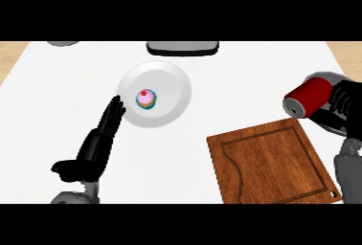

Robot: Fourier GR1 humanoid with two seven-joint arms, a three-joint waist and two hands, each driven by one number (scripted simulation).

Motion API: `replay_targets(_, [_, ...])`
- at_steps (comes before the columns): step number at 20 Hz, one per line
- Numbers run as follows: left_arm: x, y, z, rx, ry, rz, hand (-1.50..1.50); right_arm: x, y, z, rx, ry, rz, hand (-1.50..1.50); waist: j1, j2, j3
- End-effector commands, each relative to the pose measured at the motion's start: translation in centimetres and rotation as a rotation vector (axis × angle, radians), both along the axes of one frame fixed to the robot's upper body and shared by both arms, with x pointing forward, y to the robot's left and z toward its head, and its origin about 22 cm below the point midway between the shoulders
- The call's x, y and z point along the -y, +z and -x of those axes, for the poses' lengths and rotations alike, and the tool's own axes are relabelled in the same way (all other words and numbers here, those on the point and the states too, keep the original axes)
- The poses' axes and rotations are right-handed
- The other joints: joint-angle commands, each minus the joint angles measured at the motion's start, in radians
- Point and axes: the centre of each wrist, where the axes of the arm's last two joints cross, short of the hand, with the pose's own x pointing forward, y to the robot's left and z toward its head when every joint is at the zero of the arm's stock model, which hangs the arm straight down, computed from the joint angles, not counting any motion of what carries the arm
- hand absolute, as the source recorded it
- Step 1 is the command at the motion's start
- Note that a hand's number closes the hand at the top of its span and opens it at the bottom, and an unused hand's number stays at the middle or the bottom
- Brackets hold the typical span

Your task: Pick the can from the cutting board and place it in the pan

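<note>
A red can [308, 97] with a grey top is tilted in the air at the right, and my right hand [344, 101] is curled round it. Below and behind the can shows part of a dark pan [326, 120] with a grey rim, mostly hidden by the can and hand. The wooden cutting board [272, 162] lies at the lower right with nothing on it. My left hand [106, 124] rests open at the left, fingers straight and pointing up, beside the white plate.
A white plate [166, 81] with a small pink cupcake [146, 99] sits at centre left. A grey and black object [182, 48] stands at the counter's far edge, and another grey thing [63, 43] shows at the top left.
</note>
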Motion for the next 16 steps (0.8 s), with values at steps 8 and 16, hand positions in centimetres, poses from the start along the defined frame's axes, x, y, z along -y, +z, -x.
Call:
replay_targets(8, [0.7, -0.4, -0.2, 0.010, -0.005, 0.004, 0.00, 9.2, -3.2, -3.9, 0.192, -0.171, 0.064, 1.50, 0.016, 0.006, 0.001])
replay_targets(16, [0.4, 0.4, -0.9, 0.025, -0.034, 0.007, 0.00, 13.9, -2.9, -5.5, 0.198, -0.213, 0.064, 1.50, 0.041, 0.015, 0.003])
